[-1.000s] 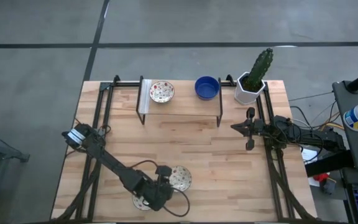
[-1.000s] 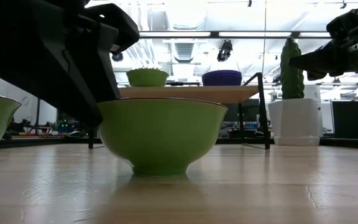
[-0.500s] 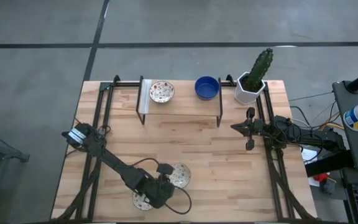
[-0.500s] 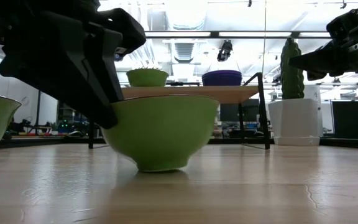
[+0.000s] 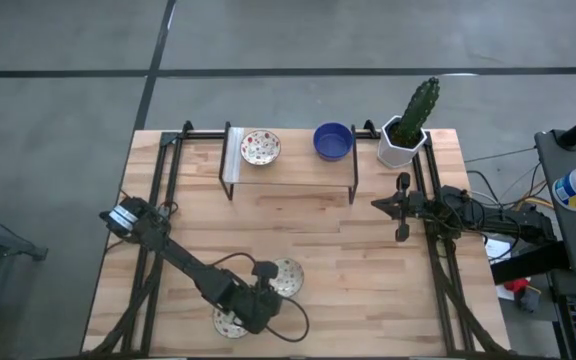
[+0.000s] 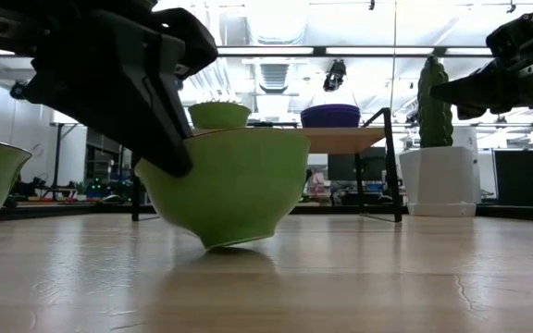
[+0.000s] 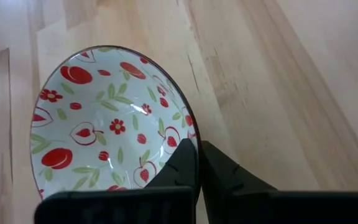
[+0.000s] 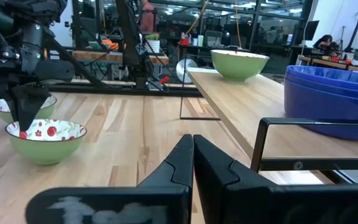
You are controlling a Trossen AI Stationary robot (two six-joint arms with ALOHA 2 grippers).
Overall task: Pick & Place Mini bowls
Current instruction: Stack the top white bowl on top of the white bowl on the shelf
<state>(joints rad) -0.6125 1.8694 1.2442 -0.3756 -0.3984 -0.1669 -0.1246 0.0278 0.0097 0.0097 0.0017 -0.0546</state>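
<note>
A mini bowl (image 5: 287, 275), cream inside with red and green fruit print and green outside (image 6: 229, 190), sits near the table's front edge with my left gripper (image 7: 196, 149) shut on its rim. A second patterned bowl (image 5: 228, 322) lies beside it, partly under the left arm. On the wooden shelf (image 5: 298, 170) at the back rest another patterned bowl (image 5: 261, 147) and a blue bowl (image 5: 333, 140). My right gripper (image 5: 376, 206) waits shut at the right side, touching nothing. My left gripper pinches the bowl's rim (image 7: 193, 138) on the side nearest the arm, one finger inside the bowl and one outside. The fingers slant down from the table's left and near side. The bowl sits tilted, with an edge of its foot (image 6: 225, 242) on the table.
A white hexagonal pot with a cactus (image 5: 405, 135) stands at the back right next to the shelf. Black rails (image 5: 158, 200) run along both sides of the table. Bare wood lies between the shelf and the front bowls.
My left gripper has shut on the patterned bowl's rim without shifting its place. The bowl, upright on its foot a second ago, has tipped onto one edge of its foot and slid a little toward the gripper.
</note>
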